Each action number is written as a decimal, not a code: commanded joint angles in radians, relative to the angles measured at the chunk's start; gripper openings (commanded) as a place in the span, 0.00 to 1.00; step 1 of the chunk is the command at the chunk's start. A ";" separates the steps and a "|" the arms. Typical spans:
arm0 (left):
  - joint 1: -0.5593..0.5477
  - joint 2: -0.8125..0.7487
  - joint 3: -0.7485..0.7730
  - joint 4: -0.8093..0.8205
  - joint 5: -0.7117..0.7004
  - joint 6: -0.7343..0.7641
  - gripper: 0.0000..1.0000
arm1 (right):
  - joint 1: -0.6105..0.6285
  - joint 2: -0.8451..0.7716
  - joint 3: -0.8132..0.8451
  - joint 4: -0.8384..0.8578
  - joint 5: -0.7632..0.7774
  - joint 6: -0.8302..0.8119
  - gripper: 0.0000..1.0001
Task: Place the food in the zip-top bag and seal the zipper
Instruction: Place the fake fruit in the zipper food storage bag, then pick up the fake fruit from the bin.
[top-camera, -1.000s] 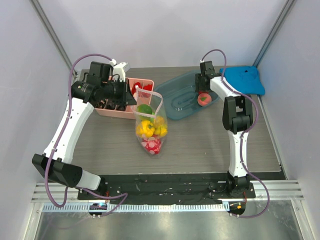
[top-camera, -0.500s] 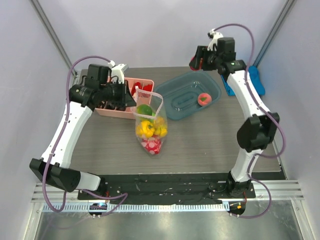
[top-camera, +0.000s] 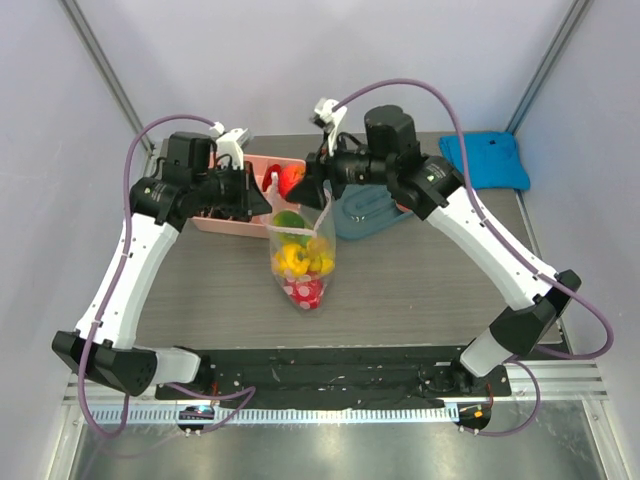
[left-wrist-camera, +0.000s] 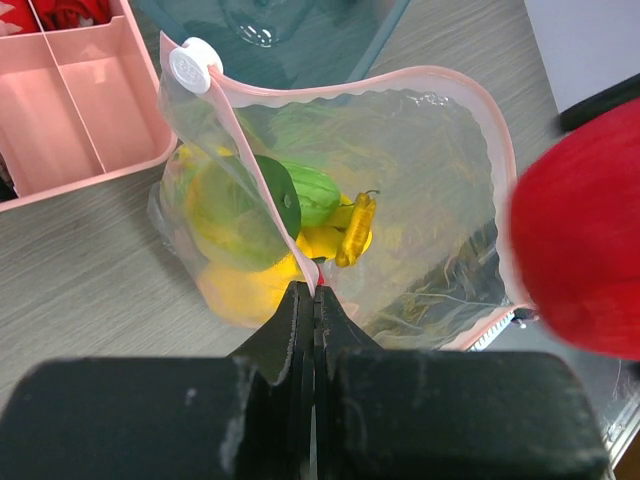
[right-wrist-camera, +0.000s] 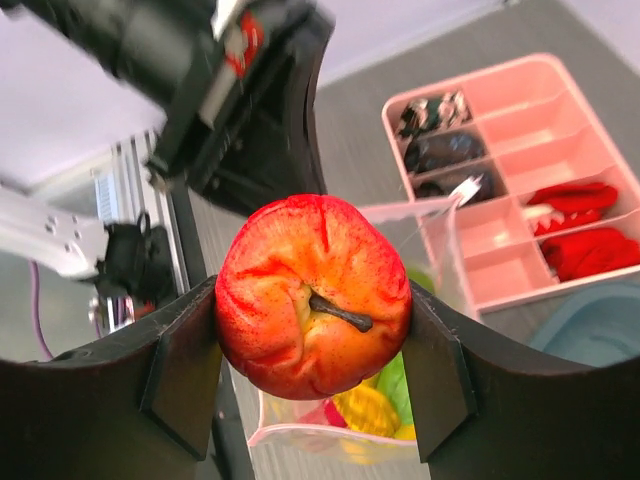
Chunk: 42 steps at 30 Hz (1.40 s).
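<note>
The clear zip-top bag (top-camera: 300, 255) stands on the table with its mouth open upward. It holds several toy foods: a yellow pepper (top-camera: 291, 257), a green piece (top-camera: 290, 220) and a pink dragon fruit (top-camera: 303, 291). My left gripper (top-camera: 266, 204) is shut on the bag's pink zipper strip (left-wrist-camera: 232, 120), pinching it at the fingertips (left-wrist-camera: 313, 292). The white slider (left-wrist-camera: 193, 65) sits at the strip's far end. My right gripper (top-camera: 296, 184) is shut on a red-orange peach (right-wrist-camera: 313, 297) and holds it just above the bag's mouth; the peach also shows in the left wrist view (left-wrist-camera: 580, 255).
A pink divided box (top-camera: 232, 223) with red and dark items lies behind the bag at left. A teal tray (top-camera: 362, 212) lies behind it at right, under the right arm. A blue cloth (top-camera: 490, 160) lies at the back right corner.
My right arm lifted the peach out of the teal tray and swung it left to just above the bag's mouth. The left gripper and the bag stayed put.
</note>
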 joint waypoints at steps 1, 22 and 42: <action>0.001 -0.046 0.002 0.065 0.023 -0.017 0.00 | 0.018 -0.028 -0.045 -0.064 0.042 -0.105 0.47; -0.007 -0.015 0.033 0.050 0.011 0.004 0.00 | -0.448 0.109 0.044 -0.298 0.005 -0.221 1.00; -0.007 0.037 0.048 0.018 -0.012 0.077 0.00 | -0.491 0.577 0.088 -0.290 0.521 -0.497 0.98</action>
